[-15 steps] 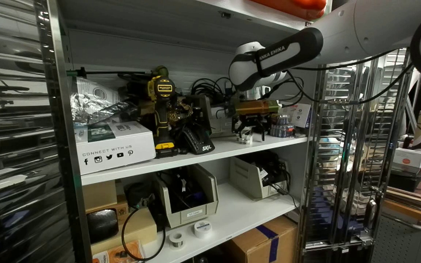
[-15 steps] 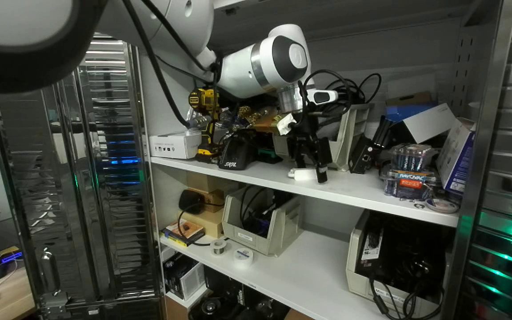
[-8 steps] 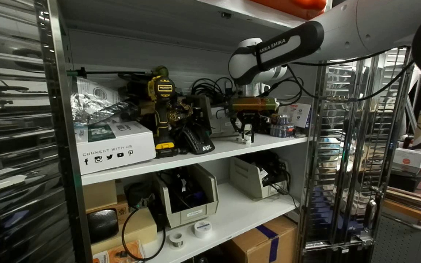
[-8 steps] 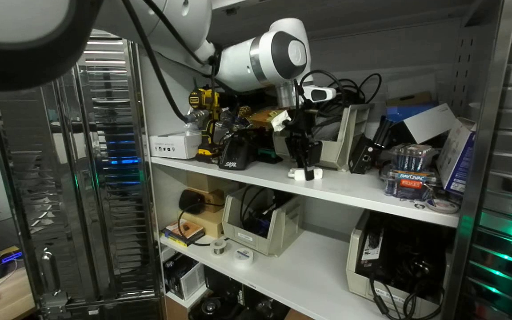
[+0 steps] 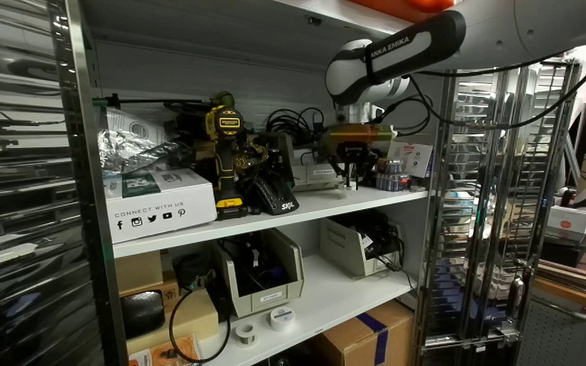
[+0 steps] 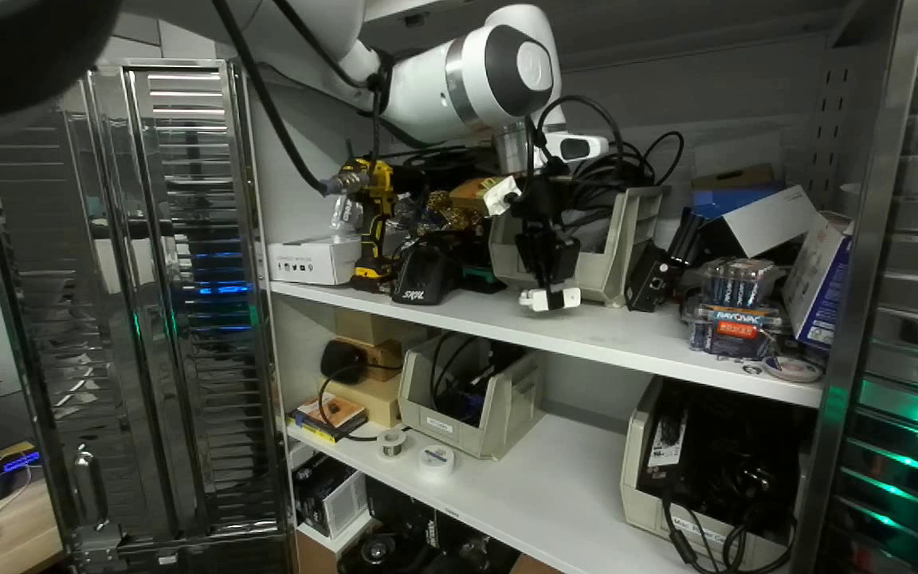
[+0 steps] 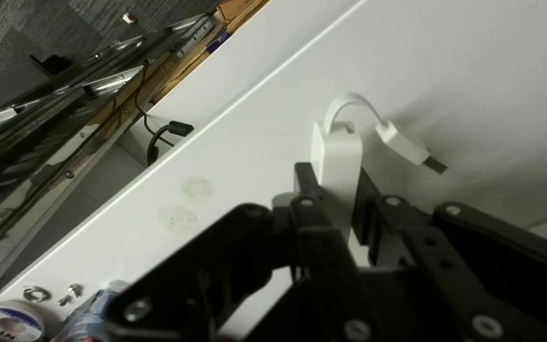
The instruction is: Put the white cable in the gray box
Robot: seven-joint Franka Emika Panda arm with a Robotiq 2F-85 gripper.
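We are holding the white cable (image 7: 340,147) in the closed-up pincer (image 7: 335,180), in front of the gray box (image 6: 596,273); we should be lifting over its rim, minding the loose plug (image 7: 405,144)

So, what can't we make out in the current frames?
White cable: lower part largely hidden by the gripper in the wrist view.
Gray box on the upper shelf: label too small to read in an exterior view.
Battery pack: cut off by the wrist view's bottom edge.
Robot arm: cut off by the edge in both exterior views.
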